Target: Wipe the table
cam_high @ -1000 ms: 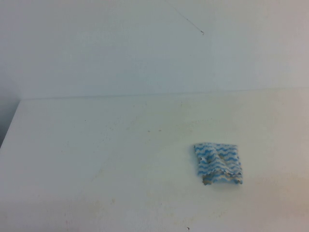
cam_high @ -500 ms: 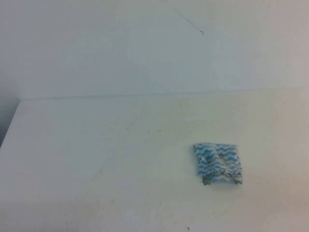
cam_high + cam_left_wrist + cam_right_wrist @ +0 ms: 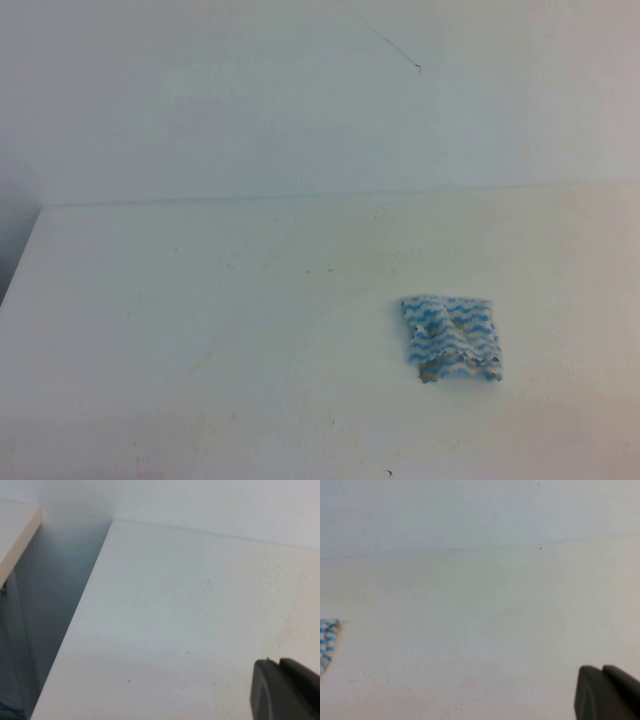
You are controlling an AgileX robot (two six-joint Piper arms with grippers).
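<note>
A crumpled blue-and-white patterned cloth [image 3: 451, 337] lies on the white table [image 3: 250, 320], right of the middle; its edge [image 3: 327, 640] also shows in the right wrist view. Neither arm appears in the high view. My left gripper [image 3: 280, 666] is shut with nothing in it, above the table near its left edge. My right gripper [image 3: 601, 672] is shut and empty too, over bare table well away from the cloth.
The table's left edge [image 3: 75, 625] drops to a gap beside another white surface [image 3: 15, 535]. A white wall [image 3: 300, 100] rises behind the table's far edge. Faint specks and smudges [image 3: 330, 270] mark the tabletop.
</note>
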